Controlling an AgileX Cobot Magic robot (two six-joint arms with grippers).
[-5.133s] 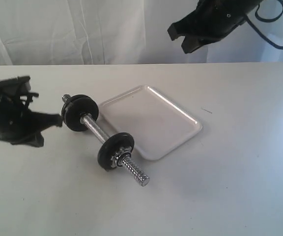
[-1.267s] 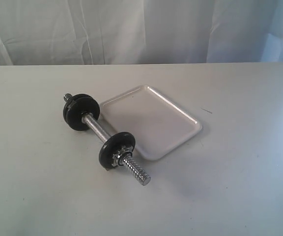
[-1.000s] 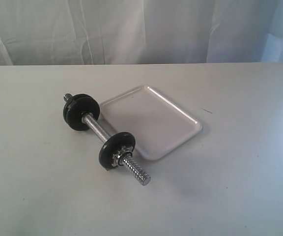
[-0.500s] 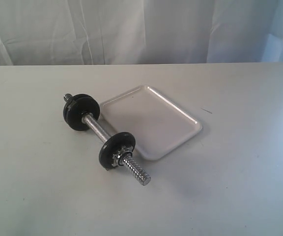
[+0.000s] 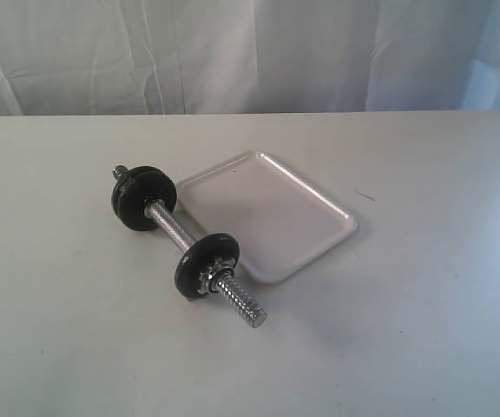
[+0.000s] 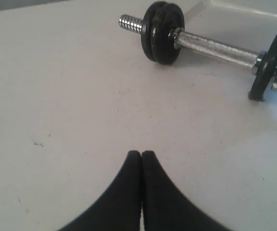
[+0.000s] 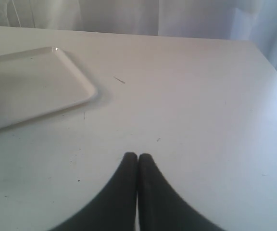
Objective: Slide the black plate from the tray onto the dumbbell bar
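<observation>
From the exterior view, a white table (image 5: 406,339) fills the lower three quarters of the frame, with a pale, creased curtain (image 5: 233,52) hanging behind it across the top. The tray (image 5: 272,204) lies near the centre, turned at an angle to the table edge, and a small dark mark (image 5: 365,195) sits on the tabletop just right of it. The dumbbell bar (image 5: 172,228) lies left of centre, running diagonally from upper left to lower right along the tray's left edge. The black plate (image 5: 205,261) stands threaded on the bar's lower-right part, off the tray and just beside its lower-left edge, with a chrome nut (image 5: 209,281) against its outer face and bare thread sticking out beyond. A pair of black discs (image 5: 141,198) sits pressed together on the bar's upper-left end. In the left wrist view the same bare tabletop spreads under the left gripper (image 6: 141,155) – its two dark fingertips are pressed together with nothing between them, held low over the table and well apart from the bar, which lies across the scene beyond it with the pair of discs and the black plate both on it. In the right wrist view the table runs back to the curtain, and the right gripper (image 7: 137,157) is likewise clenched on nothing – held low over bare tabletop, with the tray well apart from it.
</observation>
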